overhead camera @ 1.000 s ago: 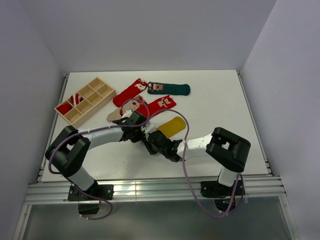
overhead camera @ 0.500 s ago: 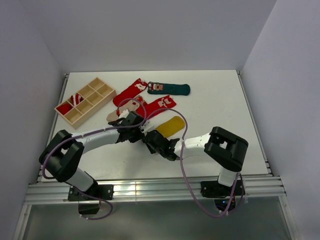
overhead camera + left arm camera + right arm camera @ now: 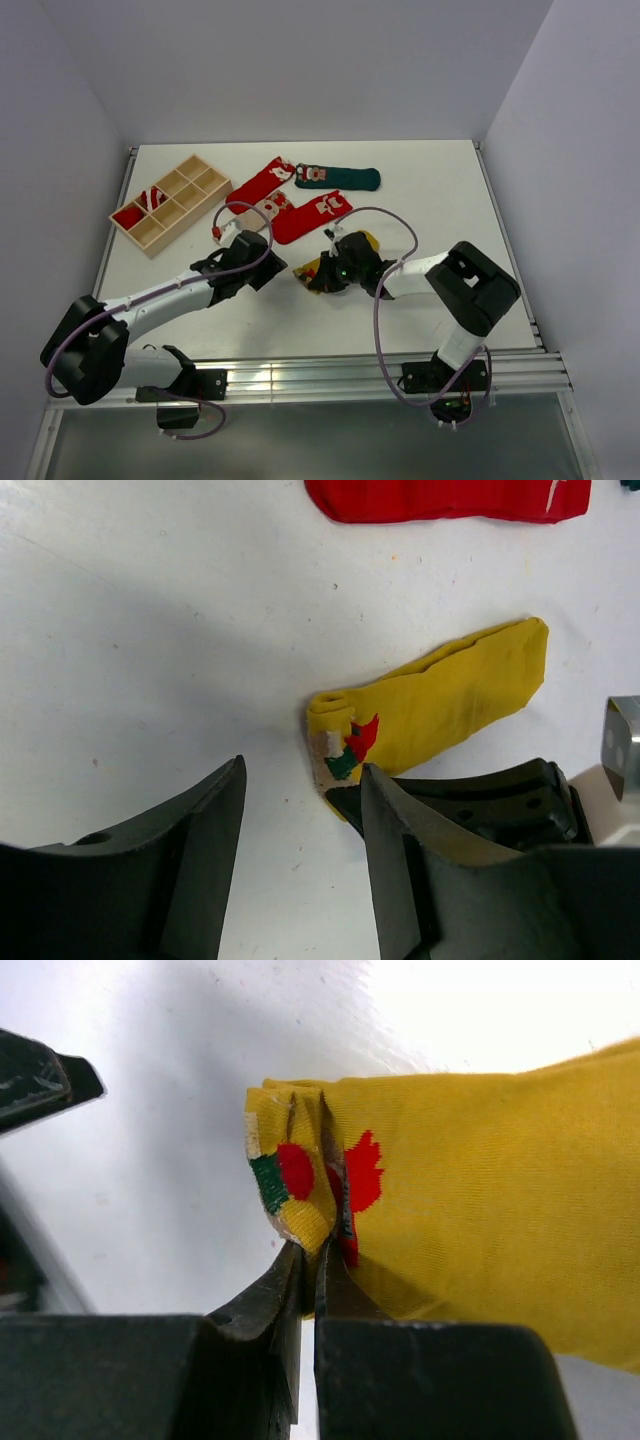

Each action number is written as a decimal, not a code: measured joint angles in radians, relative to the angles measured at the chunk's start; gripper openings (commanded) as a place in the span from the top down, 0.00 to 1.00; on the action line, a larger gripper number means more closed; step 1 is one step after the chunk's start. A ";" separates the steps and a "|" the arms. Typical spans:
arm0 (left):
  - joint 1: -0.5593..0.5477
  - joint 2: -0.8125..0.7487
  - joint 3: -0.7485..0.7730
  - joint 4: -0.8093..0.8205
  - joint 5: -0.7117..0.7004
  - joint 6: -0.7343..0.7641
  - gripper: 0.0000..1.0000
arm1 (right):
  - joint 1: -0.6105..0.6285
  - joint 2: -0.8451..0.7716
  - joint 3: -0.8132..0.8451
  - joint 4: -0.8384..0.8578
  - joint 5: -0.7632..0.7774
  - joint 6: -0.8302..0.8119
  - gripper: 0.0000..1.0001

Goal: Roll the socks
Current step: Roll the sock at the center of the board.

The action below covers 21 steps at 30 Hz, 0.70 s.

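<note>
I found my right gripper [image 3: 312,1252] clenched on the curled end (red-and-green patch showing) of the mustard yellow sock [image 3: 480,1210], which lay mid-table [image 3: 150,630], while my left gripper [image 3: 300,790] hung released just beside it.

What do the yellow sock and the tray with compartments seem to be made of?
The mustard yellow sock looks like soft knitted fabric, matte: a fine knit texture shows, and its end bunches where the right tool pinches it. The compartment tray seems pale unfinished wood, with thin flat dividers; grain is too small to see.
</note>
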 measured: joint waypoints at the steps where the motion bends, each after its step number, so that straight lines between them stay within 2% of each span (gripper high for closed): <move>1: 0.000 0.000 -0.005 0.008 0.005 -0.004 0.46 | -0.025 0.000 -0.020 0.029 -0.043 0.027 1.00; 6: -0.008 0.007 -0.025 0.043 0.024 -0.015 0.47 | -0.120 0.047 -0.105 0.202 -0.229 0.198 1.00; 10: -0.025 0.045 -0.026 0.084 0.046 -0.021 0.48 | -0.186 0.138 -0.172 0.425 -0.355 0.368 1.00; 14: -0.036 0.102 -0.026 0.109 0.064 -0.021 0.49 | -0.225 0.215 -0.216 0.594 -0.429 0.497 1.00; 21: -0.045 0.179 -0.004 0.141 0.086 -0.018 0.50 | -0.239 0.243 -0.232 0.658 -0.452 0.572 1.00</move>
